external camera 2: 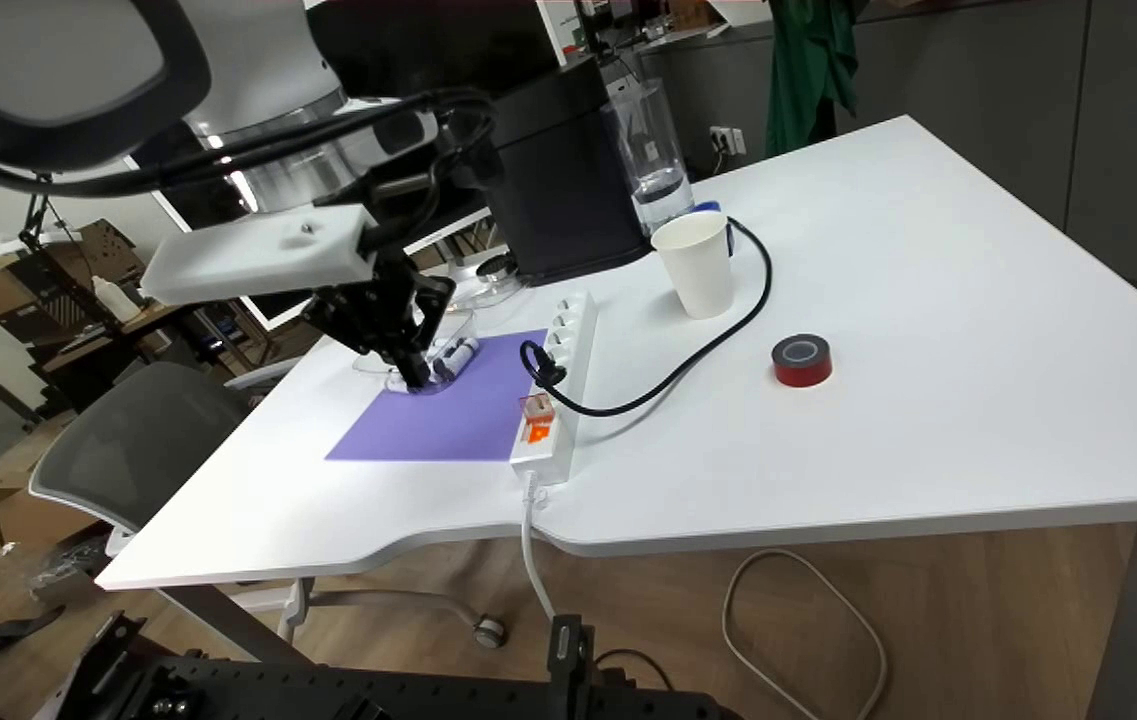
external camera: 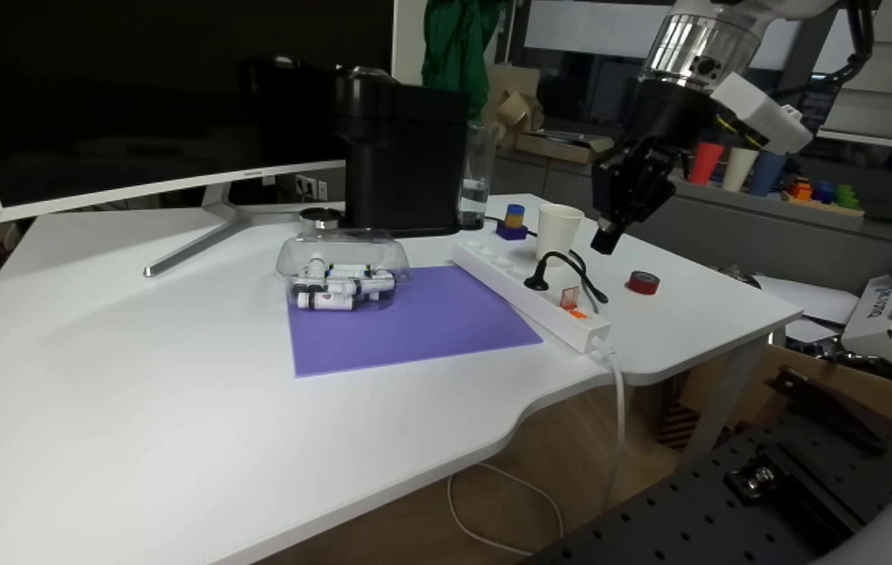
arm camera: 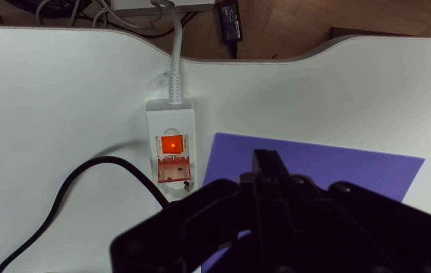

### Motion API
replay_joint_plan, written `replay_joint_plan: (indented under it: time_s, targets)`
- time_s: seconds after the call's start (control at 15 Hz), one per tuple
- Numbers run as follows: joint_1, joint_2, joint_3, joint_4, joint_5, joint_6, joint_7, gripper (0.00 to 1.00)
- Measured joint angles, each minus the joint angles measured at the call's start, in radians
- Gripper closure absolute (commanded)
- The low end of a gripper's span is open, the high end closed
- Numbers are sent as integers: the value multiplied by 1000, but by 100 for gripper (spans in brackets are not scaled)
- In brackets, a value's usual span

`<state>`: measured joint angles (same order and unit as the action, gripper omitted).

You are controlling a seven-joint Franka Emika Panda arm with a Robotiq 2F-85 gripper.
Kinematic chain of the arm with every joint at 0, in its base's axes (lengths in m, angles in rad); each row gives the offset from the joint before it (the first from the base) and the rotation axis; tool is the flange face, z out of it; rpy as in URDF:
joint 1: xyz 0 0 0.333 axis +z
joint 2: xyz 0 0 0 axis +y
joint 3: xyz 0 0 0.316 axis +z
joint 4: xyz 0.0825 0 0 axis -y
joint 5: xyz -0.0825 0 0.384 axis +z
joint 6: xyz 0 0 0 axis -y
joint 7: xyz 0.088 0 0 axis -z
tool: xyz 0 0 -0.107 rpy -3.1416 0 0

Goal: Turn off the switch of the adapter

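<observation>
Wrist view showed your gripper [arm camera: 270,154] dark across the five o'clock side, its two fingers meeting with no gap you could see and nothing held between them. At nine o'clock from those fingertips, well apart from them, you had the switch [arm camera: 172,144], its orange face lit by a bright dot, seated in the end of the white adapter [arm camera: 179,120]. The see-through red cover [arm camera: 174,170] stood raised just at six o'clock of the switch, and the white cord [arm camera: 175,88] left the adapter at twelve. A black cable [arm camera: 105,160] swept away toward eight o'clock, while your gripper hid the adapter's further length. You had the purple sheet [arm camera: 333,163] at about three o'clock from the adapter, partly behind your gripper. In both exterior views your gripper hung in the air above the table [external camera: 140,408], apart from the adapter. In an exterior view, where a clear tub [external camera: 359,249] of small white cylinders [external camera: 325,300] rested on the sheet's ten o'clock corner and a black appliance [external camera: 406,149] stood at eleven o'clock from the adapter, your fingertips were at about one o'clock from the switch. In an exterior view, the black plug [external camera 2: 550,374] sat in the adapter, with a white cup [external camera 2: 698,272] at two o'clock from it and a red and black roll [external camera 2: 802,362] at three.
</observation>
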<state>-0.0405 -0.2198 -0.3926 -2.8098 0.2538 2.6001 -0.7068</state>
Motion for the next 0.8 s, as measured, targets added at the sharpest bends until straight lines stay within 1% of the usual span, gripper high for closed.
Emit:
replay_joint_plan:
  time_s: [0.13, 0.33, 0.6, 0.8]
  targets:
    - [-19, 0, 26, 3, -26, -1, 17, 100]
    - [-64, 14, 72, 9, -121, -3, 84, 100]
    - [-100, 69, 85, 31, -179, -3, 105, 100]
    - [-107, 122, 93, 42, -182, 30, 110, 100]
